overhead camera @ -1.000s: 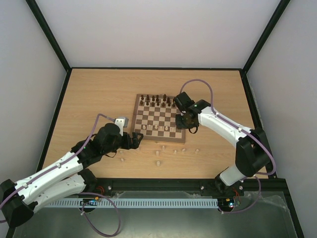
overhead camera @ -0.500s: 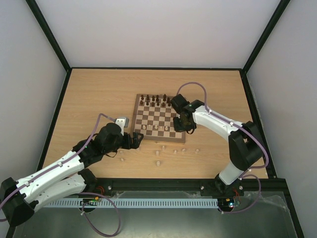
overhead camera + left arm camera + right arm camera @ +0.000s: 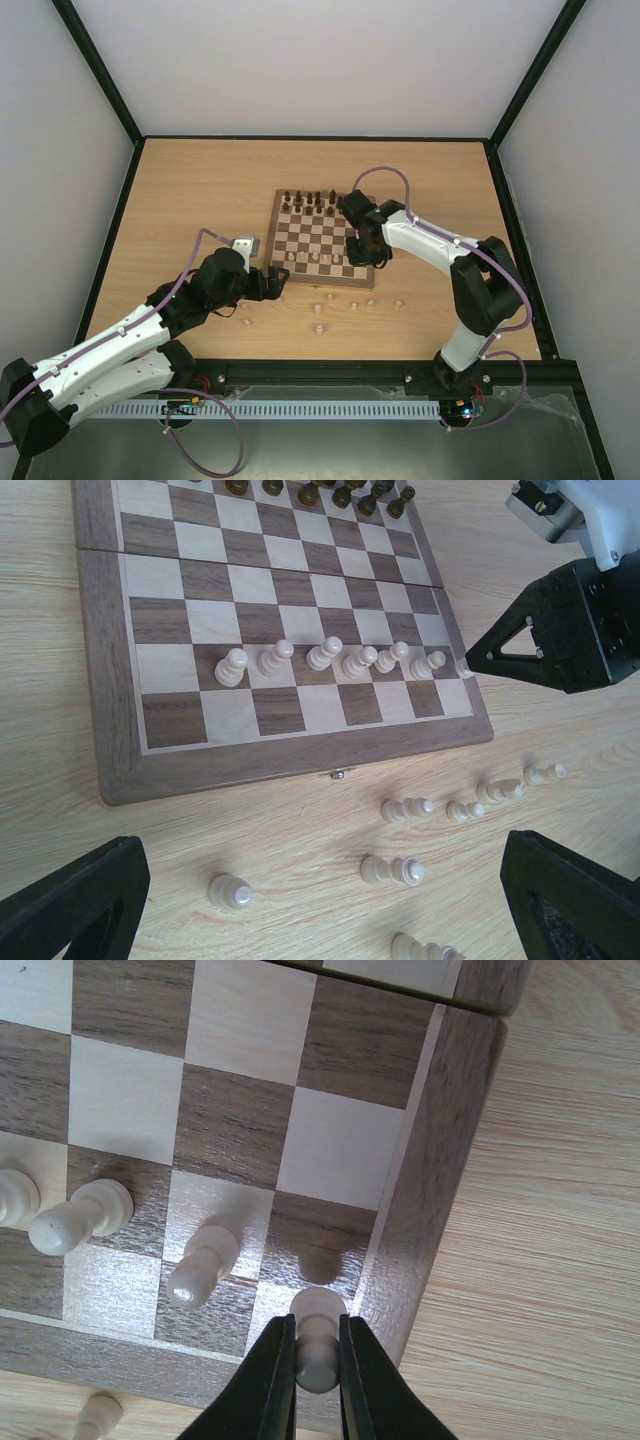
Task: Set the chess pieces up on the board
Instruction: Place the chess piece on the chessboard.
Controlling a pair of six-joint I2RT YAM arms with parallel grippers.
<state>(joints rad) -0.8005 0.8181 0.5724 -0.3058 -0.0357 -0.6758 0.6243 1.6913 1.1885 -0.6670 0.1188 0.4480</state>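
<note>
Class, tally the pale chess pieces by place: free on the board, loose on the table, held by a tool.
Pale pieces free on the board: 6
Pale pieces on the table: 9
Pale piece in the right tool: 1
Total: 16

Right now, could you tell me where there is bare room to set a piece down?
Free on the board: the middle rows between the dark pieces and the pale pawns, and the nearest row. Also the table left of it. Crowded: the table strip in front, strewn with loose pieces.
</note>
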